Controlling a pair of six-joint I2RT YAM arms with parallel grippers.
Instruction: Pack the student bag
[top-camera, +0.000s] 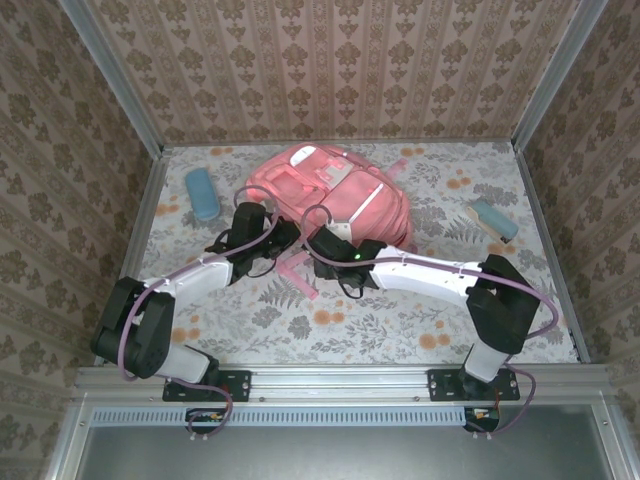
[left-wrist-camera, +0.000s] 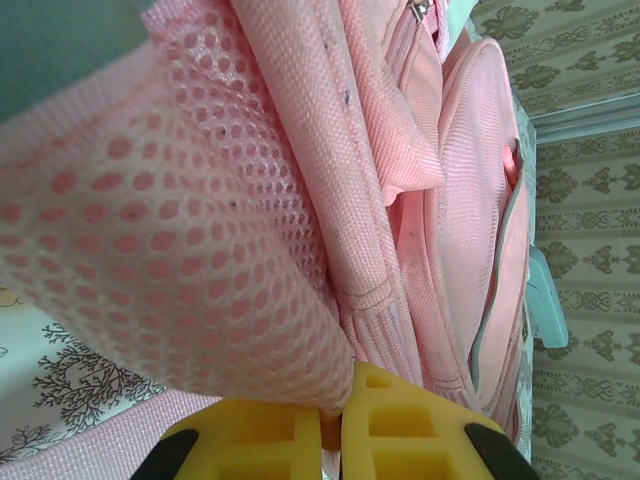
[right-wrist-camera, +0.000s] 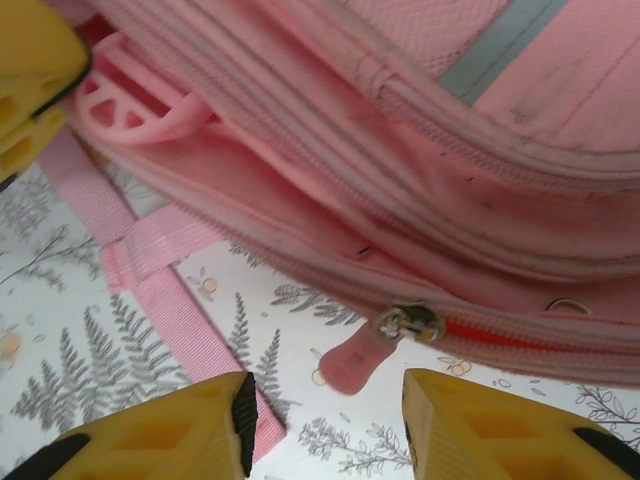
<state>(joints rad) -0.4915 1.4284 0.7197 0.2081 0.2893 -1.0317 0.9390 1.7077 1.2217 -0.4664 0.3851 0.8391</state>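
Left gripper (left-wrist-camera: 340, 412): jaws pressed together, pinching the edge of the mesh pocket (left-wrist-camera: 170, 240) on the bag (top-camera: 340, 190).
Right gripper (right-wrist-camera: 325, 405): jaws spread, 1 finger on either side of the zip pull (right-wrist-camera: 352, 358). Neither finger touches it, and the pull lies just ahead of the tips.

Bag: lies flat on the table (top-camera: 400, 320), centre rear, with its near edge toward the arms. Both grippers are at that near edge, close together. The slider (right-wrist-camera: 408, 322) sits on the lowest zip line. I cannot tell how far that zip is open.

Handling (judgement):
- The bag is soft, limp fabric, probably light while unpacked. It will sag and bunch rather than hold its shape, and may slide on the cloth when pulled.
- The mesh and seams give a good pinch for anchoring, so the left hold looks suited to bracing the bag.
- The pull is small and smooth-looking. It should be gripped squarely across its flat faces, or it may slip out.

Around the bag:
- A pink strap (right-wrist-camera: 175, 315) trails on the table just beside the pull and could be caught by the jaws.
- A blue case (top-camera: 203, 193) lies left of the bag, apart from it.
- A pale blue item (top-camera: 493, 220) lies well to the right.
- These 2 are probably the contents to pack.
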